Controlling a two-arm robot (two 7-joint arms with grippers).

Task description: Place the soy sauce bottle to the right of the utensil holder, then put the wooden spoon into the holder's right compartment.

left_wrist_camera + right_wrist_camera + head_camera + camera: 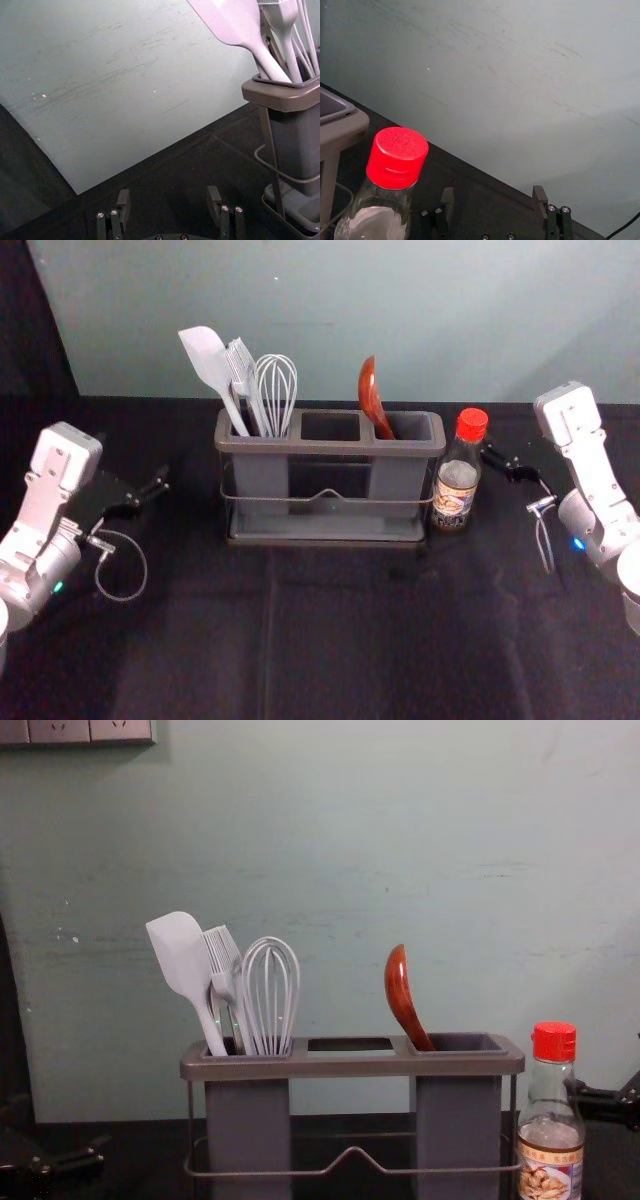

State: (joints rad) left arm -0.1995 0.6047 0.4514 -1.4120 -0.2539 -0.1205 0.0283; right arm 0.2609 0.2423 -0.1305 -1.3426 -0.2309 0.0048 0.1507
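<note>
Beside the grey plastic holder's right edge [514,1062]: red-capped glass bottle [549,1120]. Right compartment [458,1120]: brown wooden spoon [400,992]. Left gripper [169,192], right gripper [493,190] flank both, fingers spread. Placement apparently complete; retract.

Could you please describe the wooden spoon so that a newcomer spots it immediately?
Find the grey utensil holder, then its right compartment. The wooden spoon leans there alone, glossy and reddish-brown, unlike the pale utensils in the left compartment.

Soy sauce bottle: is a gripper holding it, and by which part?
Nothing is held: the bottle stands beside the holder; left gripper and right gripper are open, empty.
</note>
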